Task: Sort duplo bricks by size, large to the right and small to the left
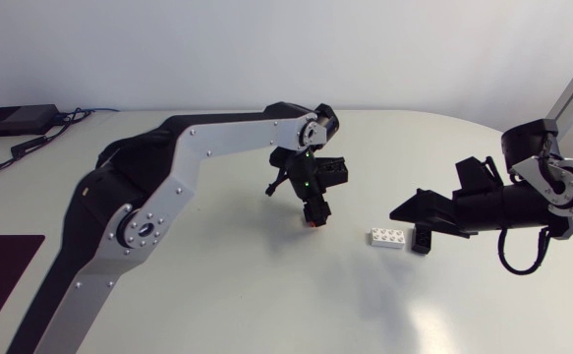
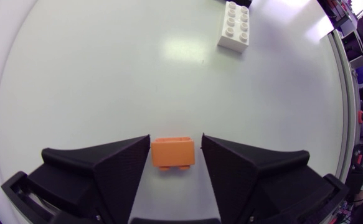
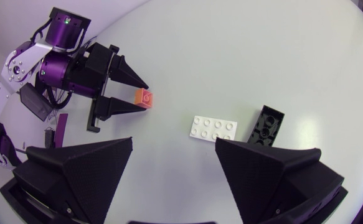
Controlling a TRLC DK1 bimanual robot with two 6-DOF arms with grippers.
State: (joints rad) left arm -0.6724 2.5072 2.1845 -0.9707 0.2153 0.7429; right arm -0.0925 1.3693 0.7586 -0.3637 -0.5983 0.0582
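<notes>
Left gripper point(image 2: 175, 137) jaws slightly apart around orange brick point(image 2: 172, 152) on table point(image 2: 106, 74): one finger looks touching, sliver of gap at the other. Right gripper point(image 3: 174, 141) jaws wide, holding nothing; white brick point(image 3: 213, 128) and tilted black brick point(image 3: 267, 124) just ahead, side by side.

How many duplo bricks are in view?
3: an orange brick between the left fingers, a white brick ahead of the right gripper, a black brick beside it.
</notes>
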